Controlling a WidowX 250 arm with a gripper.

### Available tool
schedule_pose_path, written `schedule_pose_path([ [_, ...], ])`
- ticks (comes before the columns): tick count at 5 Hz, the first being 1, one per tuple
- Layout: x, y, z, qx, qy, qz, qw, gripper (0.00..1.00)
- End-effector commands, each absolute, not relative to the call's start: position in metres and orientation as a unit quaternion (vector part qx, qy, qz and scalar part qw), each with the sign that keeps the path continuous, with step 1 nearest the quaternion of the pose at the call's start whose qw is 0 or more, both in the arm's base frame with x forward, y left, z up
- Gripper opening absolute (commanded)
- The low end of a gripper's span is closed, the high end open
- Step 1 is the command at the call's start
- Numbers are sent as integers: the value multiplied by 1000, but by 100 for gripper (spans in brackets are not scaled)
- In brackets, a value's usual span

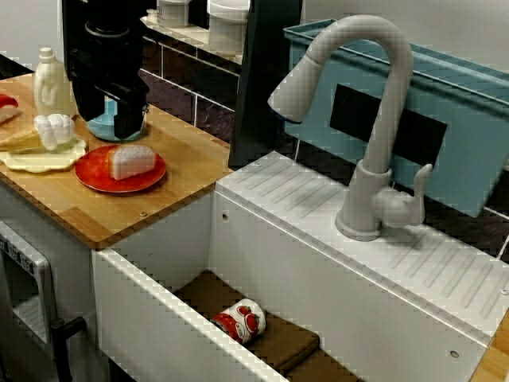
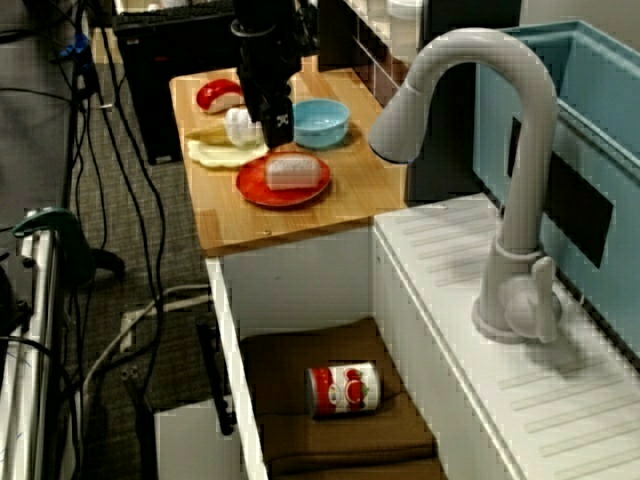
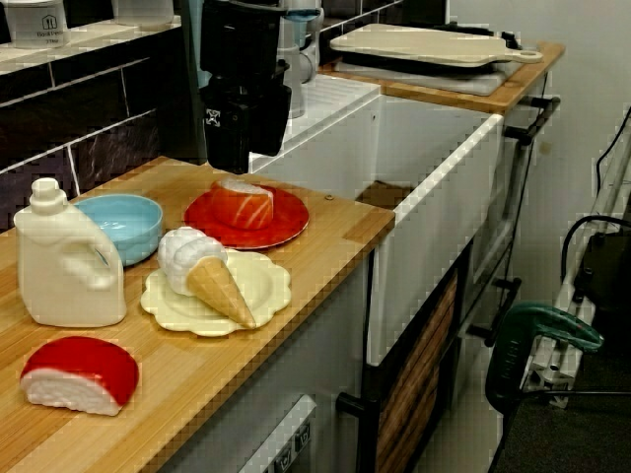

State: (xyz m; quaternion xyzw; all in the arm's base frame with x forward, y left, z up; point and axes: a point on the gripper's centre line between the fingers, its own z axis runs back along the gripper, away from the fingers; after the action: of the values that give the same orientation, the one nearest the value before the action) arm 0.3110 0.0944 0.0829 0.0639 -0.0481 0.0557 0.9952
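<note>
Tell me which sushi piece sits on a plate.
The orange one, on the red plate by the gripper; the red one lies bare on the counter.

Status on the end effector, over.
End effector hovers above orange-and-white salmon sushi piece, jaws unclear. Sushi on round red plate. Alongside, light blue bowl.

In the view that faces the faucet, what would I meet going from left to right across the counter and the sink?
white jug → sushi piece on the red plate → red-and-white can lying in the sink → grey faucet
</note>
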Motion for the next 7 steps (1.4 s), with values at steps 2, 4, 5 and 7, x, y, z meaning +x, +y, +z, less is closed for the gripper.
schedule_pose_path([
  [2,322,93,86,46,-64,-29,996,100],
  [4,318,98,76,49,-66,-22,996,100],
  [5,320,97,69,53,-65,-15,996,100],
  [7,321,95,57,59,-58,5,997,100],
])
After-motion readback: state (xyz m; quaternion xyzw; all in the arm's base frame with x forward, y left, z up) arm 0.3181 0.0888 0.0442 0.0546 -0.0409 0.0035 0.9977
